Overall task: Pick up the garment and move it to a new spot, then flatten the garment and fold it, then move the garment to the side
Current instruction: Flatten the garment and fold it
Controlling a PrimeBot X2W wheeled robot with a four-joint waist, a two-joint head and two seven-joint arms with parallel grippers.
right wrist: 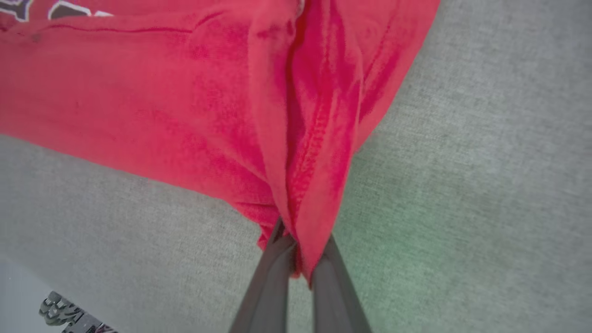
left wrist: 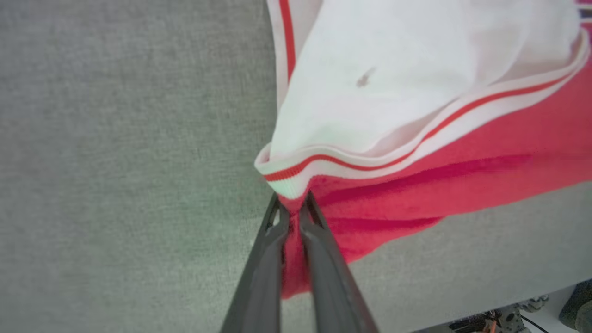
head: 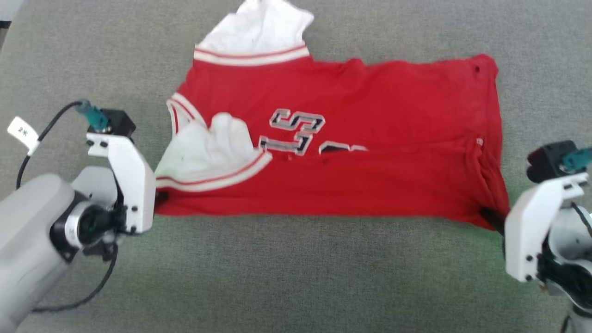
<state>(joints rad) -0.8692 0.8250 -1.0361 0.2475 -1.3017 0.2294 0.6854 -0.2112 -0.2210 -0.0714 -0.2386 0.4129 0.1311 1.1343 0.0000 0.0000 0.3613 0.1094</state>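
Left pincer [head: 159, 200] [left wrist: 292, 206] is clamped tight on the near-left corner of the garment [head: 360, 92] [left wrist: 462, 175]. Red cloth is bunched between its two dark fingers [left wrist: 259, 277], right under the striped cuff of a white sleeve [head: 208, 155] [left wrist: 393, 78]. Over on the other side, the right pincer [head: 491, 217] [right wrist: 300, 252] is closed as well. It grips a gathered fold at the near-right corner by the hem, and the cloth spills down over its fingers [right wrist: 273, 286].

That puts the garment [right wrist: 138, 92] between the two of them. Its near edge runs in a fairly straight line from one pincer to the other, and the body lies beyond them on the grey cloth-covered table [head: 296, 277]. Whether that near edge is lifted or resting on the table, I cannot tell.

The long axis runs side to side across the robot's front. The neck-and-sleeve end points to the robot's left and the hem end to its right. The sleeve nearest the left pincer is flopped inward over the red front, its striped trim curving across it. A second white sleeve [head: 259, 32] sticks out from the far-left corner, away from the robot. Black lettering with white outlines [head: 296, 136] sits left of centre, and a crease in the cloth cuts off its lower part. The right end is rumpled into lengthwise folds that lead toward the right pincer.
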